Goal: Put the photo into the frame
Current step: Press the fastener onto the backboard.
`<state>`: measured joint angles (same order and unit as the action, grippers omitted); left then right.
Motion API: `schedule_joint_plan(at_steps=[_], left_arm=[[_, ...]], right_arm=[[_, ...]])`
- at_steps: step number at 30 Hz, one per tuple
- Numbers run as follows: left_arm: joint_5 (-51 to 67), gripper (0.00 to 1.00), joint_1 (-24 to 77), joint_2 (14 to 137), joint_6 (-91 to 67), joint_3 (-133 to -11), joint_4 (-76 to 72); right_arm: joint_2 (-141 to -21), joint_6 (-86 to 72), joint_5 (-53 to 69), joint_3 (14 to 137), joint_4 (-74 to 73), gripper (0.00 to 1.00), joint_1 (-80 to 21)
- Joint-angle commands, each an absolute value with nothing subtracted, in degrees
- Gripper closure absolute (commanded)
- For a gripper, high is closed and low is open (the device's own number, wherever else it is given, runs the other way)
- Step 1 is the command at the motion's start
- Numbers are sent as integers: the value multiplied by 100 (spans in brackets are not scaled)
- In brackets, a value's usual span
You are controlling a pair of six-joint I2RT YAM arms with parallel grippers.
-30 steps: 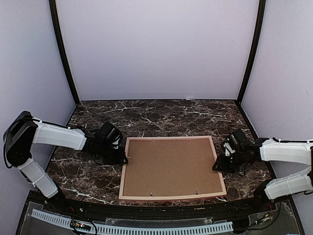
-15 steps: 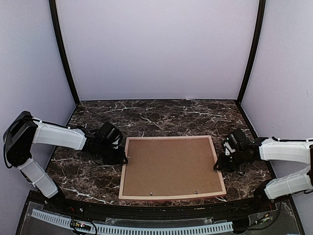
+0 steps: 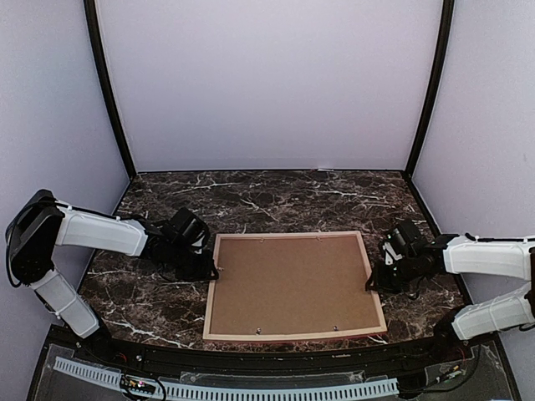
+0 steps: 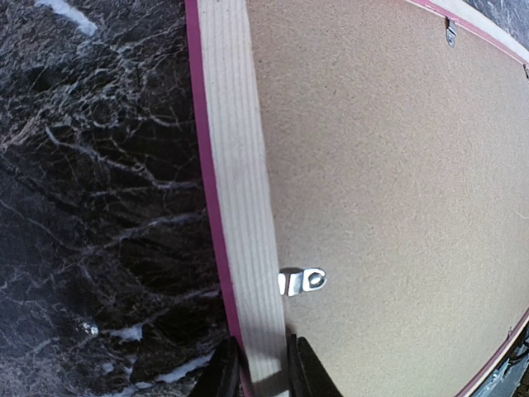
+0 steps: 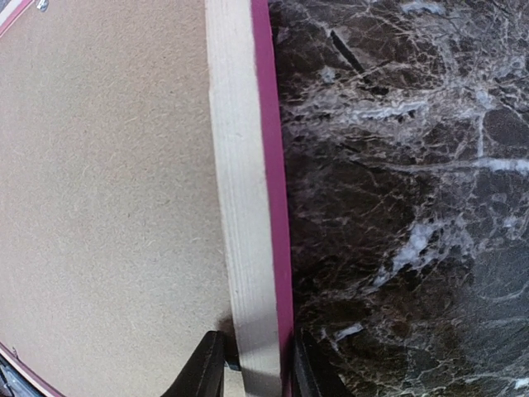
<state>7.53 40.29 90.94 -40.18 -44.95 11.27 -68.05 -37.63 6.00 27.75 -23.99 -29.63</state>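
Observation:
The frame point(image 3: 292, 336), thin pink moulding, lies face down on the marble table with the brown hardboard backing point(image 3: 292, 284) set in it. The photo is hidden. My left gripper point(image 3: 211, 271) is shut on the frame's left rail point(image 4: 235, 190), one finger on each side, just below a small metal clip point(image 4: 302, 281). My right gripper point(image 3: 370, 284) straddles the right rail point(image 5: 244, 182) but is not yet shut on it, its outer finger against the pink edge. In the wrist views the left gripper point(image 4: 263, 372) and the right gripper point(image 5: 252, 364) sit at the bottom edge.
Dark marble tabletop point(image 3: 276, 200) stretches behind and beside the frame. Pale walls with black corner posts point(image 3: 107, 92) enclose the back and sides. Small clips point(image 3: 259, 330) dot the backing's edges. A black rail point(image 3: 251, 359) runs along the near edge.
The right gripper's jaws have closed in on the frame's right rail. The left arm and the frame have not moved.

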Motion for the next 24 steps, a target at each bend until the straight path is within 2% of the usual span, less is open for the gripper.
schedule_joint_plan(at_steps=[1, 6, 11, 24], left_arm=[[746, 77, 4094, 9204, -4030, -4373, 1149], [724, 77, 4088, 9191, -4041, -4364, 1148], [714, 78, 4089, 9176, -4045, -4352, 1137], [731, 77, 4091, 9192, -4050, -4374, 1132]], right_arm=[[-6963, -3661, 776, 2787, -2263, 68, -3023], [-7018, -3612, 675, 2901, -2307, 58, -3023], [-7088, -3578, 647, 2964, -2312, 56, -3014], [-7126, -3508, 712, 2934, -2350, 64, -3012]])
